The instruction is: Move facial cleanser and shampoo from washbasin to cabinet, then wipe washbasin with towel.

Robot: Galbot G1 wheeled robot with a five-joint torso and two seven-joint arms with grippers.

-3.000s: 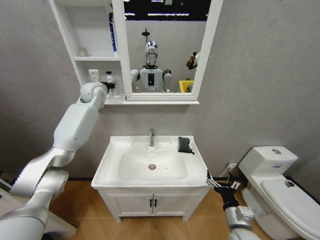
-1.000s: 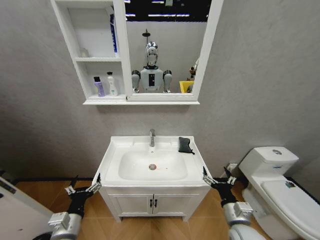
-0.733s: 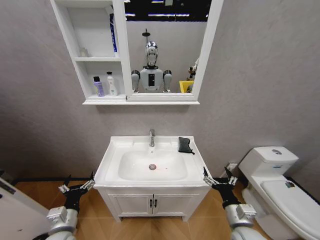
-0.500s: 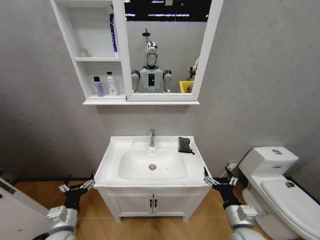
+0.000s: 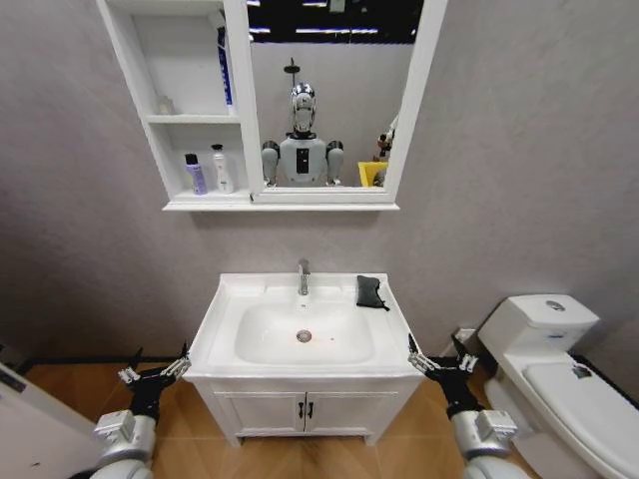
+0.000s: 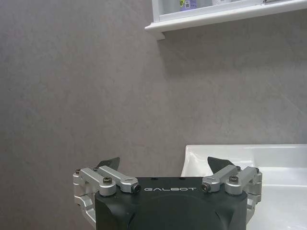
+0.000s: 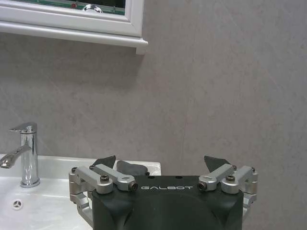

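Both bottles [image 5: 210, 168] already stood in the cabinet [image 5: 190, 110], while the towel [image 5: 370, 290] lay bunched on the washbasin [image 5: 225, 309] rim beside the tap [image 5: 303, 276], so the right gripper [image 5: 439, 363], jaws spread like the left gripper [image 5: 152, 373], risked clipping that tap when reaching.

"GALBOT" is printed on the left gripper [image 6: 163, 165] and right gripper [image 7: 162, 165]

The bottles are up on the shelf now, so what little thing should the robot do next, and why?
Probably lift the right claw up and over toward the towel. Both bottles already stand in the cabinet, so only wiping remains. The black towel lies on the washbasin rim, on the robot's right of the tap, nearer that open claw. The left claw hangs low beside the vanity.
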